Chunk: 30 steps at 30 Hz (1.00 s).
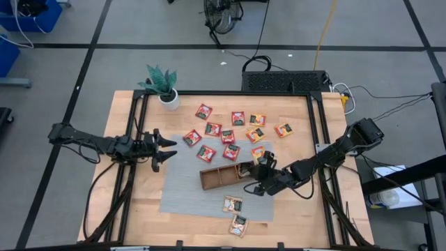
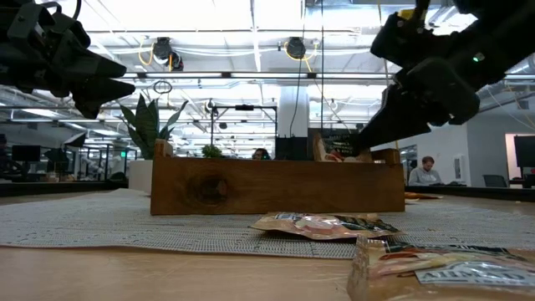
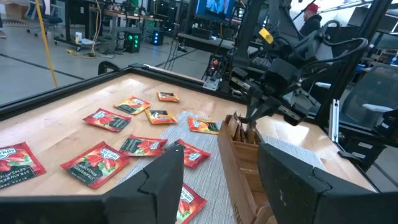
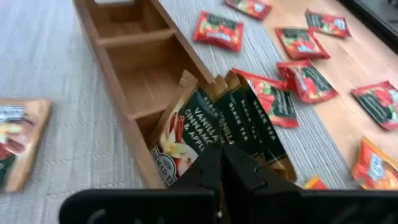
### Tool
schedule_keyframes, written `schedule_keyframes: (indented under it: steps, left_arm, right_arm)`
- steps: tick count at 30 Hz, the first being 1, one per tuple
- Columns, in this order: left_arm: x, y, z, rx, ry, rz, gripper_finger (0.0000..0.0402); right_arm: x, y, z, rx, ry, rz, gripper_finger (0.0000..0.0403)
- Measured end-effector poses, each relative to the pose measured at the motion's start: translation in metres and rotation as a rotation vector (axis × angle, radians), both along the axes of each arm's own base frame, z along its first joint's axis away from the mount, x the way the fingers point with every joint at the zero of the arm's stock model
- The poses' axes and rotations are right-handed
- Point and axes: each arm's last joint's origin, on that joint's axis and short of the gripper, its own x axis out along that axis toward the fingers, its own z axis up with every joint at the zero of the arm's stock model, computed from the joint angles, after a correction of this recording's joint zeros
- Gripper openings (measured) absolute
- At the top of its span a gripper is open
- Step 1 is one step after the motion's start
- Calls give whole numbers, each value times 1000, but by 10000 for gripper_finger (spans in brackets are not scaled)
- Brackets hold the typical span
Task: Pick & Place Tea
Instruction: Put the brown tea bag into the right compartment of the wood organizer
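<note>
Over the wooden tray (image 1: 221, 177), we see the right end effector (image 4: 222, 163) pinched fully shut, its tips at the upper edges of the sachets standing in the tray's end compartment (image 4: 214, 127); whether it actually grips one, we cannot tell from these views. The remaining tea sachets (image 1: 228, 136) lie flat across the table (image 1: 132, 202) and the grey mat (image 1: 182, 188), with two pale ones (image 1: 235, 214) near the front edge. The left end effector (image 1: 162, 149) hovers with its fingers spread and empty, well apart from the tray. We judge the sachets light, thin and crinkly, likely to slide or buckle; pinching an exposed edge or corner looks the surest hold.
</note>
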Motion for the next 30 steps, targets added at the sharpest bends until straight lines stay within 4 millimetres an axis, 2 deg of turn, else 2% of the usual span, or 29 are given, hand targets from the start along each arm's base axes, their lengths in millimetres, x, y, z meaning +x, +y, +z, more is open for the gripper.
schedule_keyframes:
  steps: [8, 21, 24, 30]
  left_arm:
    - [0, 0, 0, 0, 0, 0, 205]
    - [0, 0, 0, 0, 0, 0, 205]
    - [0, 0, 0, 0, 0, 0, 205]
    - [0, 0, 0, 0, 0, 0, 205]
  right_arm:
    - [-5, 1, -3, -52, -87, -33, 0]
    - [-9, -1, -8, -52, -92, -34, 0]
    - [-9, 1, -7, -72, -84, -13, 13]
    - [-6, 3, -4, -97, -113, 16, 64]
